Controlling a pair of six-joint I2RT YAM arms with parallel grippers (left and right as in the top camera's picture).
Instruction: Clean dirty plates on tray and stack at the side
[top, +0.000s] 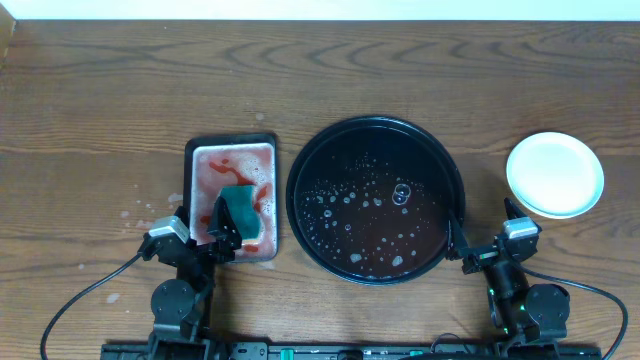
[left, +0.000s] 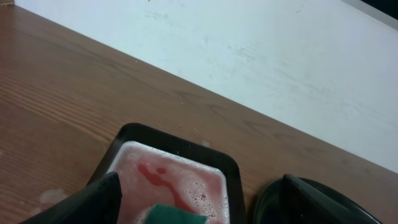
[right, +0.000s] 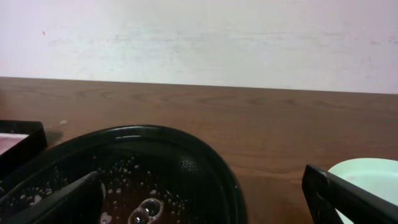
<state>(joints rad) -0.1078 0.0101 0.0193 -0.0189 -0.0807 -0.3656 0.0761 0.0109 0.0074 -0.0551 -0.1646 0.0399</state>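
Observation:
The large round black tray (top: 375, 135) sits mid-table and holds only soapy water and bubbles; it also shows in the right wrist view (right: 205, 155). A pale mint-white plate (top: 555, 175) lies on the bare wood at the right, and its edge shows in the right wrist view (right: 367, 171). The light blue and yellow plates are not visible. My left gripper (top: 210, 225) is open over the small rectangular tray, with a green sponge (left: 177, 214) lying in the tray below its empty fingers. My right gripper (top: 483, 228) is open and empty between the round tray and the plate.
The small rectangular black tray (top: 232, 145) holds pinkish-red foamy liquid and the green sponge (top: 241, 212). A white wall runs along the table's far edge. Wet spots mark the wood left of the small tray (top: 135, 212).

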